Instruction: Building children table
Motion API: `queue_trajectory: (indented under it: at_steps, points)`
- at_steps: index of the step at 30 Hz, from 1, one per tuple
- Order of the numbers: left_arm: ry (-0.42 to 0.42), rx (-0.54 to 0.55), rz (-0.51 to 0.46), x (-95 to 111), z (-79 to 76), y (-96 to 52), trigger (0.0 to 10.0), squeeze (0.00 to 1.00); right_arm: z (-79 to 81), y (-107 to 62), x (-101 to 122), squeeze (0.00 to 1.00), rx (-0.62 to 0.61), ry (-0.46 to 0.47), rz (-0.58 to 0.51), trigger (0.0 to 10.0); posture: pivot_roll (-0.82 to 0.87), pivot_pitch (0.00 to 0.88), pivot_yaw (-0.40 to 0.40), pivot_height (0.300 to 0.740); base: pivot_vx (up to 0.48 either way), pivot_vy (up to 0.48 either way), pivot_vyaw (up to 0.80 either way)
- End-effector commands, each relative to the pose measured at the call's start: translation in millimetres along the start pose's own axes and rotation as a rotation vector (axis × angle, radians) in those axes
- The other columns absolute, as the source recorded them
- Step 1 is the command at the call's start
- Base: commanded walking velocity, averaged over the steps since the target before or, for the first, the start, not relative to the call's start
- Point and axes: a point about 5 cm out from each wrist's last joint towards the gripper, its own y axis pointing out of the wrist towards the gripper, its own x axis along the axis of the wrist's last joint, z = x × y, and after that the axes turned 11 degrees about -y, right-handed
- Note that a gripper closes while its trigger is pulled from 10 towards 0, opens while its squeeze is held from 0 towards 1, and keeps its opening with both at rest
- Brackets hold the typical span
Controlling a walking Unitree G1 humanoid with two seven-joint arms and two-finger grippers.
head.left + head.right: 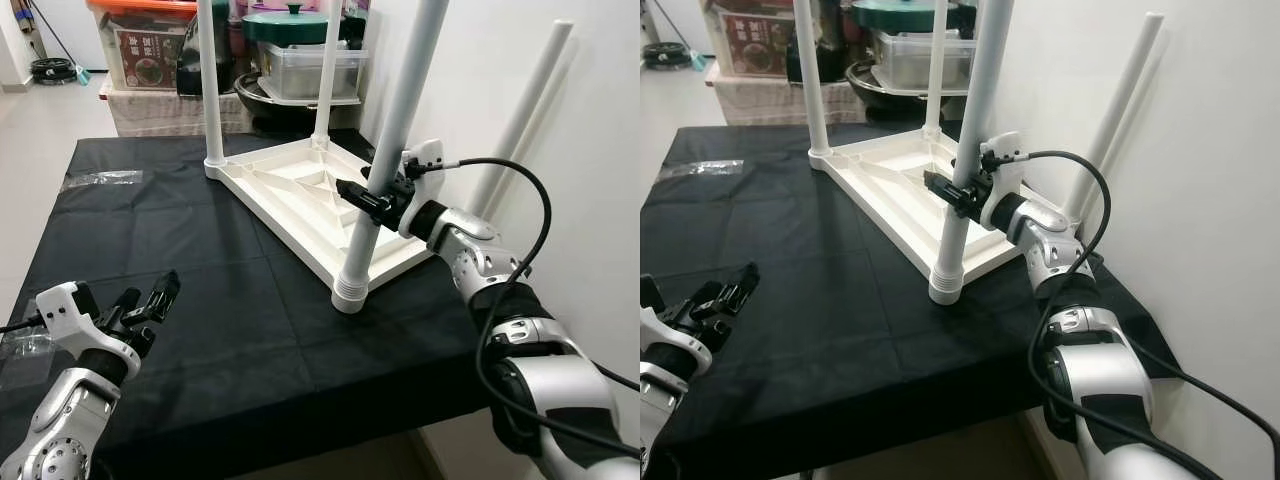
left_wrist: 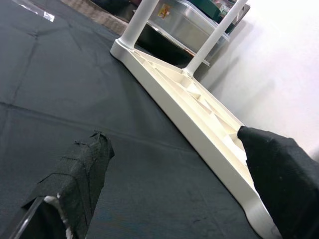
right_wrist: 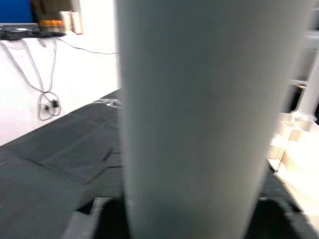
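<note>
A: Where's the table?

B: The tabletop [image 1: 300,195] lies upside down on the black cloth [image 1: 180,260], toward the wall side. Four legs stand up from its corners. The near leg [image 1: 385,160] leans a little, and the right gripper [image 1: 372,200] is closed around it about midway up.

A: How will that leg handle?

B: It looks like hollow white plastic: light, stiff and smooth, so probably slippery under black fingers. I'd judge a mid-height hold fine for steering it, but pressing it home may want a hold lower down, nearer the ribbed collar at the socket.

A: And the tabletop itself?

B: Thin ribbed plastic, likely light enough to slide on the cloth when a leg is pushed or twisted. Bracing its edge would help.

A: What's the left gripper doing?

B: The left gripper [image 1: 145,300] hovers low over the cloth's near corner, fingers [image 2: 82,169] spread apart, holding nothing, well apart from the tabletop.

A: Anything in the way?

B: The fourth leg [image 1: 520,110] stands by the wall just behind the right arm. Storage boxes [image 1: 145,40] and a lidded pot [image 1: 290,25] crowd the far side. A plastic wrapper [image 1: 100,178] lies on the cloth's far left.
</note>
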Motion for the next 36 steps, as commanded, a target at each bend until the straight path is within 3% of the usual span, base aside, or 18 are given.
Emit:
queue_trajectory:
  at_steps: [1,12,16,24,25,26,27,28,29,31,33,36]
  points:
    - [0.013,-0.001,0.025,-2,0.5,-0.7,10.0,0.0,-5.2,-1.4,3,0.0,-0.01,-0.027,0.002,0.0,0.01,0.0,-0.093,0.74,0.0,0.0,0.0]
    - [0.011,-0.002,0.028,-3,0.2,-1.2,10.0,0.0,-6.8,-3.0,-5,0.0,-0.06,-0.017,0.019,0.0,0.01,0.0,-0.092,0.74,0.0,0.0,0.0]
    - [0.009,0.001,0.027,-4,-0.3,-1.7,10.0,0.0,5.7,-0.4,-26,0.0,-0.141,0.038,0.069,0.0,0.01,0.0,-0.094,0.74,0.0,0.0,0.0]
    - [0.009,0.003,0.026,-4,-0.2,-2.1,10.0,0.0,13.4,1.0,-36,0.0,-0.184,0.054,0.107,0.0,0.01,0.0,-0.095,0.74,0.0,0.0,0.0]
    - [0.009,0.005,0.024,-4,-0.2,-2.6,10.0,0.0,24.6,3.2,-49,0.0,-0.303,0.069,0.166,0.0,0.01,0.0,-0.096,0.74,0.0,0.0,0.0]
    - [0.009,0.005,0.024,-4,-0.2,-2.6,10.0,0.0,24.6,3.2,-49,0.0,-0.303,0.069,0.166,0.0,0.01,0.0,-0.096,0.74,0.0,0.0,0.0]
    - [0.008,0.007,0.021,-3,0.0,-2.9,10.0,0.0,37.1,4.2,-59,0.0,-0.428,0.065,0.224,0.0,0.01,0.0,-0.1,0.74,0.0,0.0,0.0]
    - [0.008,0.007,0.021,-3,0.0,-2.9,10.0,0.0,37.1,4.2,-59,0.0,-0.428,0.065,0.224,0.0,0.01,0.0,-0.1,0.74,0.0,0.0,0.0]
    - [0.007,0.009,0.019,-3,0.0,-3.1,10.0,0.0,45.2,3.8,-65,0.0,-0.514,0.063,0.259,0.0,0.01,0.0,-0.1,0.74,0.0,0.0,0.0]
    - [0.007,0.009,0.019,-3,0.0,-3.1,10.0,0.0,45.2,3.8,-65,0.0,-0.514,0.063,0.259,0.0,0.01,0.0,-0.1,0.74,0.0,0.0,0.0]
    - [0.007,0.014,0.014,-3,0.5,-3.9,10.0,0.0,70.7,10.1,-68,0.0,-0.687,0.041,0.32,0.0,0.01,0.0,-0.103,0.74,0.0,0.0,0.0]
    - [0.006,0.016,0.013,-3,0.6,-4.2,10.0,0.0,78.6,12.9,-67,0.0,-0.734,0.041,0.335,0.0,0.01,0.0,-0.103,0.74,0.0,0.0,0.0]
